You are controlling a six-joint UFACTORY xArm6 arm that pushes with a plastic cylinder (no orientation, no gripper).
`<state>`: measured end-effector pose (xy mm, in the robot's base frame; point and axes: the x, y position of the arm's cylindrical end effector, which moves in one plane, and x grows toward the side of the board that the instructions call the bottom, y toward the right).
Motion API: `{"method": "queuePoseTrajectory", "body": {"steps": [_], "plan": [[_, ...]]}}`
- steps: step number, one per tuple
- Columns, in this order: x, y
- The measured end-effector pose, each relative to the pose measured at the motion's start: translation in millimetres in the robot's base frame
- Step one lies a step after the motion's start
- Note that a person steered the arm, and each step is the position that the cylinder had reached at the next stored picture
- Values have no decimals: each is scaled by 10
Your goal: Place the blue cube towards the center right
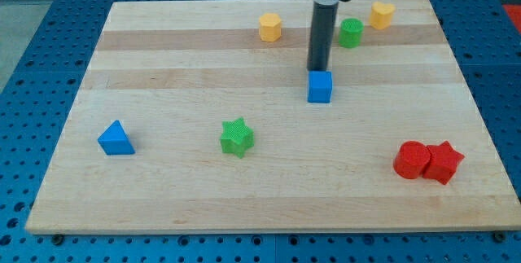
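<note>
— Nearest to us, low on the view's right, sit a red cylinder block [412, 160] and a red star block [444, 162]. They touch each other.

— What do they sit on?

— They sit on a pale wooden board [163, 206]. Around the board is a blue table with rows of little holes [32, 67].

— What else is low down?

— On the view's left is a blue triangle block [116, 138]. A bit to its right is a green star block [237, 138]. They are well apart.

— Where is the blue cube block [320, 87]?

— It is near the middle of the board, a little to the view's right and a little up. It stands alone.

— And your tip?

— I end in a dark straight rod [321, 39]. It comes down from the view's top. My tip [318, 70] is just at the top side of the blue cube. It looks like it touches the cube, but I cannot tell for sure.

— Do you have a pincer?

— No pincer shows. It is only the rod, so I cannot tell you open or closed.

— What is up at the top?

— A yellow block with flat sides [270, 28] is left of the rod. A green block [351, 32] is just right of the rod. I cannot tell its shape well. Another yellow block [382, 15] is near the green one, up by the top right corner.
</note>
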<state>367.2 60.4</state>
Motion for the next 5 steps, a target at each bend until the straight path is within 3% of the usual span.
{"method": "queuePoseTrajectory", "body": {"steps": [1, 2, 5], "plan": [[12, -389], [425, -455], [532, 70]]}}
